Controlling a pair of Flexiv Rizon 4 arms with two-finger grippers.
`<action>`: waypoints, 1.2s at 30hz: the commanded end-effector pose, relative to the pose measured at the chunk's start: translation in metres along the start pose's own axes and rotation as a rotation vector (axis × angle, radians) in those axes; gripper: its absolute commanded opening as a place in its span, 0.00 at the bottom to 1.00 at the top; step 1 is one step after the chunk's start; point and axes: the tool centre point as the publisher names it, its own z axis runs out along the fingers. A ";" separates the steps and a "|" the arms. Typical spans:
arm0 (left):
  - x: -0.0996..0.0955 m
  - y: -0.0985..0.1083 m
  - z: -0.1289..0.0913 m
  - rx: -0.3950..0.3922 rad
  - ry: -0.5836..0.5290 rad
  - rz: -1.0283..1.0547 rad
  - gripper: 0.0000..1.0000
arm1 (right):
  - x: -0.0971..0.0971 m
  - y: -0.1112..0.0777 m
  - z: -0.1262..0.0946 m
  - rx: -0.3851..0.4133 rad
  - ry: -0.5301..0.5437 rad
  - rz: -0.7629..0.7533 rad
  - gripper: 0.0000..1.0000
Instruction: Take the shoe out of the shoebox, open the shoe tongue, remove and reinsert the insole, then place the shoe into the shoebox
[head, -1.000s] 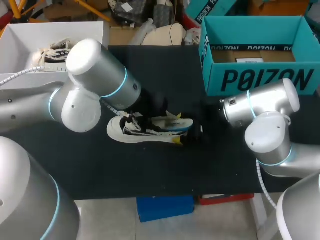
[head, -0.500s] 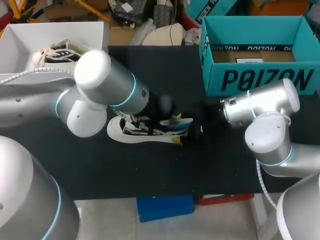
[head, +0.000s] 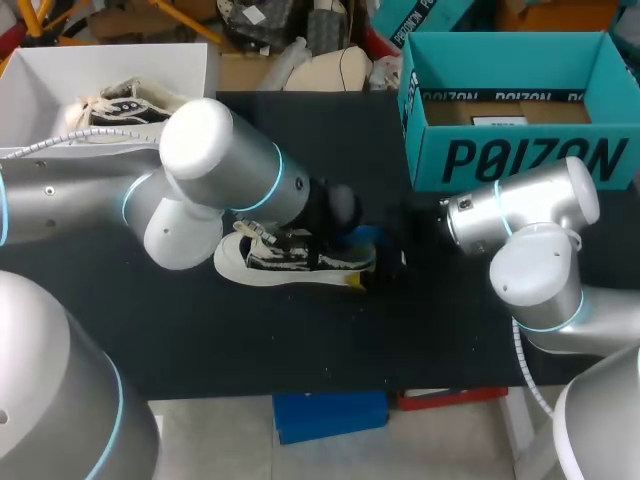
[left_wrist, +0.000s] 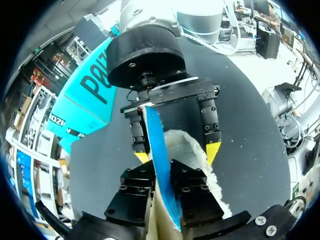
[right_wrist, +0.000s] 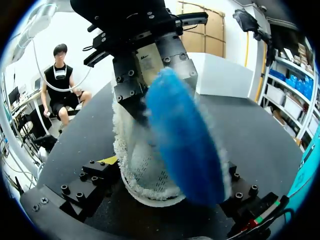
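Left gripper (left_wrist: 162, 182) pinching blue insole (left_wrist: 153, 135), which sticks up out of shoe (head: 290, 262). Right gripper (left_wrist: 177, 153) squeezing shoe's heel end from both sides. Shoe mid-frame on table (head: 200, 340); shoebox (head: 520, 155) upper right. Shoe out: done. Insole job seems halfway. Boxing shoe left.

From my station the worktop (head: 300, 340) read as matt black, with no glare on it. The shoe (head: 290, 255) showed white open mesh cloth, and its collar lining (left_wrist: 200, 160) looked fleecy and rough. The insole (right_wrist: 185, 140) was blue and smooth, with a dull, foam-like face. The left pincer (left_wrist: 164, 186) had matt black metal finger blocks studded with dark screws, and the right pincer (right_wrist: 165, 192) looked the same. The left arm (head: 215, 150) and right arm (head: 530, 215) wore smooth silver shells with a soft satin sheen. The shoebox (head: 520, 150) was matt teal cardboard.
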 end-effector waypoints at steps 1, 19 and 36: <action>0.005 -0.002 -0.018 0.075 0.020 0.028 0.00 | 0.000 -0.002 0.004 0.003 -0.001 0.001 0.00; -0.001 -0.095 -0.150 0.596 0.090 -0.112 0.00 | 0.000 -0.002 0.004 0.003 -0.001 0.001 0.00; -0.007 -0.158 -0.221 0.836 0.229 -0.185 0.00 | 0.000 -0.002 0.004 0.003 -0.001 0.001 0.00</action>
